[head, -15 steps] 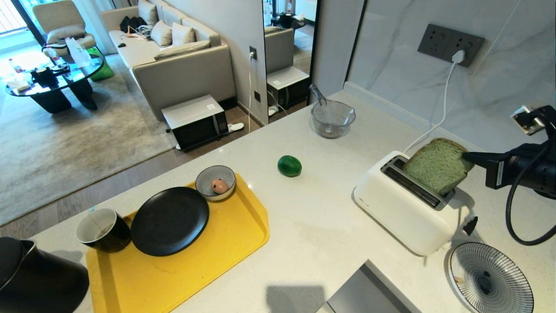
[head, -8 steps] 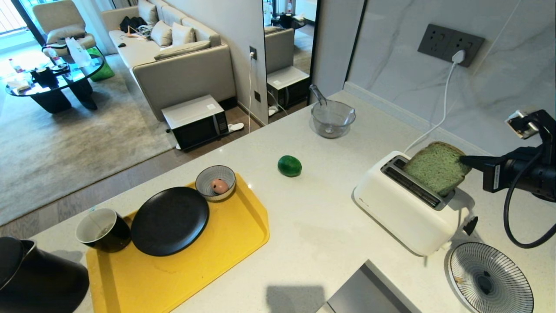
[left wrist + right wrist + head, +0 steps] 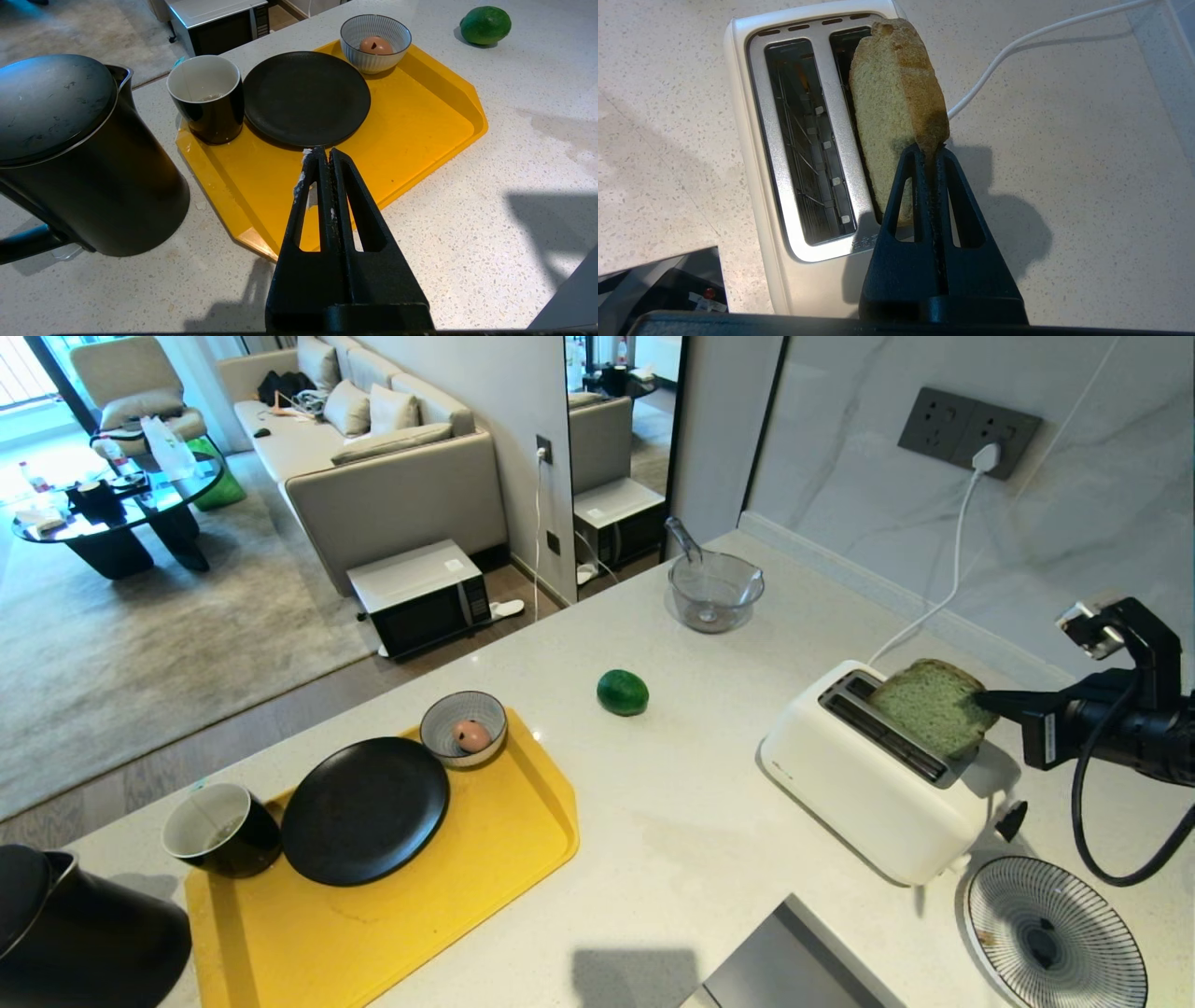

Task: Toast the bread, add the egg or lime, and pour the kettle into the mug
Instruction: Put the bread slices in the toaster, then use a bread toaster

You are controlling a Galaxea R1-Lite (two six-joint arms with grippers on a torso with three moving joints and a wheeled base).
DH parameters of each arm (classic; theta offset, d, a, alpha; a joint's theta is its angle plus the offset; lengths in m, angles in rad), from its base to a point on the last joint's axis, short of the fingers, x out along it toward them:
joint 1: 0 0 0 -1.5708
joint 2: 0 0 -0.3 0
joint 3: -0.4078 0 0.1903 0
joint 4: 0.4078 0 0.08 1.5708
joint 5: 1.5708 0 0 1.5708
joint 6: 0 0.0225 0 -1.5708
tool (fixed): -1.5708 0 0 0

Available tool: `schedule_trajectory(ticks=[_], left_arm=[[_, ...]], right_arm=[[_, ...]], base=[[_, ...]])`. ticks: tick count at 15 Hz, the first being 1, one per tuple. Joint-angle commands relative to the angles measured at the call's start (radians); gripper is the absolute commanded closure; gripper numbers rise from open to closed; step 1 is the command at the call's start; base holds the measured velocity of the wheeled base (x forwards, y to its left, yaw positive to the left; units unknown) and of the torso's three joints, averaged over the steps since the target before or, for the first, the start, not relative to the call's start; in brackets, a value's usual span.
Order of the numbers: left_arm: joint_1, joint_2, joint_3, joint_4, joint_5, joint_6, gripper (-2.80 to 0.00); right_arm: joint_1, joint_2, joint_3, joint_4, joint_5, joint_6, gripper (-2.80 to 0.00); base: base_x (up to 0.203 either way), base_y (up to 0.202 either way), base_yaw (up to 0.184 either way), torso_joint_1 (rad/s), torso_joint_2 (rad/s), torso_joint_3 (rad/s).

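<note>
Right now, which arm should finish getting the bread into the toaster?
Right. The right gripper is shut on the bread, already partly in one slot of the toaster. The left gripper is shut and empty over the tray, far from it.

The right arm (image 3: 1111, 733) comes in from the right side of the head view. It is black and lies almost level, with a thick black cable (image 3: 1092, 821) looping down under it. A small black camera box (image 3: 1116, 630) sits on top of its wrist. At its end, the right gripper (image 3: 982, 698) is made of two long, black, pointed fingers (image 3: 903, 196) with holes cut through them. The fingers are pinched tight on the brown crust edge of the pale green slice of bread (image 3: 896, 107). The left gripper (image 3: 325, 156) has the same black pointed fingers (image 3: 348, 186). They are pressed together with nothing between them, and it hangs in the air, touching nothing.
</note>
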Motion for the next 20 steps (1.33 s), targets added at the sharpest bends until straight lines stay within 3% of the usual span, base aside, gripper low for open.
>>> schedule_trajectory(ticks=[1,2,3,11,17,20], left_arm=[[0.0,-0.002,0.014,0.0,0.0,0.0,0.0],[0.0,-0.002,0.014,0.0,0.0,0.0,0.0],[0.0,-0.002,0.014,0.0,0.0,0.0,0.0],[0.0,-0.002,0.014,0.0,0.0,0.0,0.0],[0.0,-0.002,0.014,0.0,0.0,0.0,0.0],[0.0,-0.002,0.014,0.0,0.0,0.0,0.0]], right_arm=[[0.0,0.008,0.001,-0.003,0.004,0.0,0.0],[0.0,0.01,0.001,-0.011,0.004,0.0,0.0],[0.002,0.011,0.003,-0.034,0.004,0.001,-2.8],[0.015,-0.024,0.045,-0.06,0.003,0.022,-2.8],[0.014,-0.208,0.081,-0.058,0.023,0.146,-2.8],[0.009,-0.322,0.108,-0.045,-0.008,0.199,-2.8]], base=[[0.0,0.0,0.0,0.0,0.0,0.0],[0.0,0.0,0.0,0.0,0.0,0.0],[0.0,0.0,0.0,0.0,0.0,0.0],[0.0,0.0,0.0,0.0,0.0,0.0],[0.0,0.0,0.0,0.0,0.0,0.0],[0.0,0.0,0.0,0.0,0.0,0.0]])
